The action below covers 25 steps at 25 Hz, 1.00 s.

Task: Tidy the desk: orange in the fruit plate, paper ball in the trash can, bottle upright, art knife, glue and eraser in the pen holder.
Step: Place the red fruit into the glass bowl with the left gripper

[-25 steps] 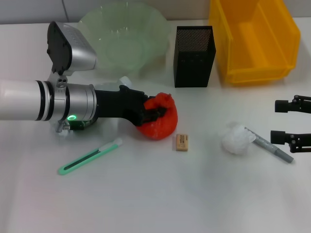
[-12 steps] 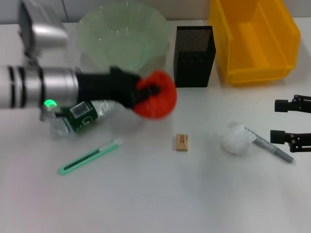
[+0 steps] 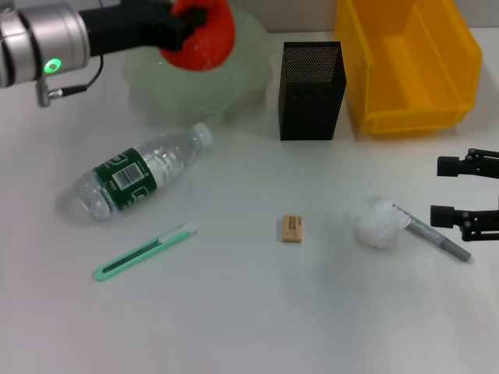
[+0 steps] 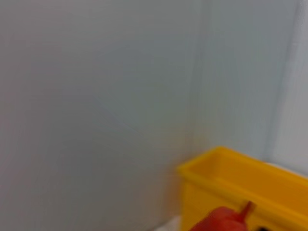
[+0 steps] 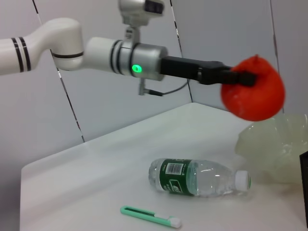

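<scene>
My left gripper (image 3: 184,22) is shut on the orange (image 3: 206,36) and holds it in the air above the pale green fruit plate (image 3: 195,92). The right wrist view shows the same grip (image 5: 237,78) on the orange (image 5: 253,94). The bottle (image 3: 139,176) lies on its side, left of centre. The green art knife (image 3: 143,252) lies in front of it. The eraser (image 3: 291,228) is at the middle. The paper ball (image 3: 381,224) touches the grey glue stick (image 3: 433,234). My right gripper (image 3: 454,191) is open and empty, just right of the glue stick.
The black mesh pen holder (image 3: 311,90) stands behind the eraser. The yellow bin (image 3: 405,64) is at the back right. There is open tabletop along the front.
My left gripper has lifted the orange off the table and carried it back and left, up over the fruit plate. The bottle it hid now shows fully. The right arm has not moved.
</scene>
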{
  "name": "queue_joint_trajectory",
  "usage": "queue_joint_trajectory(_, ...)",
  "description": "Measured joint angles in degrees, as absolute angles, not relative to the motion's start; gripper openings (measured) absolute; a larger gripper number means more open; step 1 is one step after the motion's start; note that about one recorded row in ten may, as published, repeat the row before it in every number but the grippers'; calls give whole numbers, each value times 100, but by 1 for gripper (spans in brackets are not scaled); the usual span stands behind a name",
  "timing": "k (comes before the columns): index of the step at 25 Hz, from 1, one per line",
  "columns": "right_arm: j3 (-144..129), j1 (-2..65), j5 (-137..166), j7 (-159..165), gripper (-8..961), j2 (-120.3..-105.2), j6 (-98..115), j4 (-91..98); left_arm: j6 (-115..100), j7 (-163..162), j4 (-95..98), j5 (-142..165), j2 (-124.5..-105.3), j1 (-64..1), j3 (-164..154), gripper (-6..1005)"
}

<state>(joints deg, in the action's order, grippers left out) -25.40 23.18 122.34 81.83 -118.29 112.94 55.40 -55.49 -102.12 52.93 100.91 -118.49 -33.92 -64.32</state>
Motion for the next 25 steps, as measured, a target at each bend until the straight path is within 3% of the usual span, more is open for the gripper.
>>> queue_joint_trajectory(6, -2540, 2331, 12222, 8183, 824, -11830, 11288, 5537, -4243, -10185, 4279, 10104, -11853, -4033, -6688, 85)
queue_joint_trajectory(13, -2553, 2338, 12222, 8182, 824, -11830, 11235, 5532, -3608, -10210, 4111, 10085, -11908, -4217, -7144, 79)
queue_joint_trajectory(19, -2599, 2354, 12222, 8183, 823, -11862, 11117, 5518, -3484, -10246, 4100, 10072, -11909, -4256, -7157, 250)
queue_joint_trajectory(22, -2602, 2364, 12222, 8182, 822, -11879, 11077, 5518, -3471, -10264, 4097, 10071, -11906, -4259, -7134, 492)
queue_joint_trajectory(25, -2590, 2387, 12222, 8182, 822, -11882, 11068, 5520, -3467, -10265, 4097, 10071, -11903, -4258, -7121, 562)
